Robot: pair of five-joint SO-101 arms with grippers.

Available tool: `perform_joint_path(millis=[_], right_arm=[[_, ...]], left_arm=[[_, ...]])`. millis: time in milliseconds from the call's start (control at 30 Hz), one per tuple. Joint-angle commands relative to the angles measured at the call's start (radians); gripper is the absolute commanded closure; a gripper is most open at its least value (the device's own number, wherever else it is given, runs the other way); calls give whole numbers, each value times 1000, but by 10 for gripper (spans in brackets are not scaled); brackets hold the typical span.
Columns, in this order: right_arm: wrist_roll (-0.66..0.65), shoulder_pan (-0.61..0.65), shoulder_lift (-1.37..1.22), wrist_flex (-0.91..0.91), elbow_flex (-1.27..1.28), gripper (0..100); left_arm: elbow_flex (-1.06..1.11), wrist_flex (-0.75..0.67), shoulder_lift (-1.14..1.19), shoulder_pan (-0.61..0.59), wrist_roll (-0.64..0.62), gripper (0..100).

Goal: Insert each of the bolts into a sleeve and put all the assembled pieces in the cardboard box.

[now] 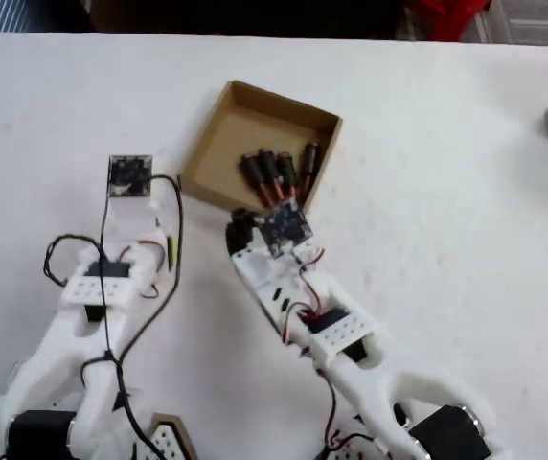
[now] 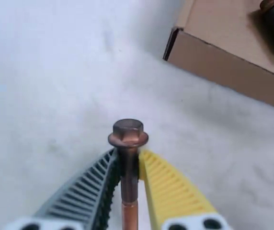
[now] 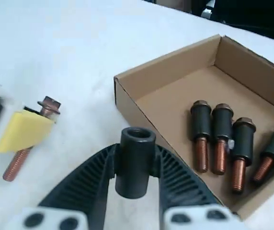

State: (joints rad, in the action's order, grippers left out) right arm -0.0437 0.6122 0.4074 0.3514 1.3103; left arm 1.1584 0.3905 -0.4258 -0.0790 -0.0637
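Pinches a copper-coloured flanged hex bolt (image 2: 128,138) by its shank with the left claw (image 2: 127,160), one grey and one yellow ribbed finger pressed against it, the head standing proud past the tips. Hangs tilted, head uppermost and threaded end lowest, over the white surface (image 1: 446,240); cannot tell whether that end touches it. Sits left of centre in the high view, near the left corner of the shallow brown cardboard box (image 1: 255,129) and apart from it. Clamps a short black cylindrical sleeve (image 3: 136,167) with the right claw (image 3: 136,152), black ribbed fingers tight on either side, the open bore facing the wrist camera. Sits at the middle of the high view, just beside the box's lower edge. Holds four assembled pieces (image 3: 222,134) inside the box, each a black sleeve over a copper bolt with the threaded end poking out, lying side by side on the cardboard floor toward the lower right wall. Shows bolt and sleeve near each other but not touching, with bare surface between.
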Motion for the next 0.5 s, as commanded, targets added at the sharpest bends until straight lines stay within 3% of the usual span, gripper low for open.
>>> perform_joint_path(millis=[0,133,467], right_arm=[[52,33,24,162,32,982],[152,62,22,312,87,982],[143,59,22,587,195,982]], left_arm=[[-12,-34,-45,-7,9,977],[-11,-34,-45,-7,9,977],[-9,-37,-47,-4,9,977]])
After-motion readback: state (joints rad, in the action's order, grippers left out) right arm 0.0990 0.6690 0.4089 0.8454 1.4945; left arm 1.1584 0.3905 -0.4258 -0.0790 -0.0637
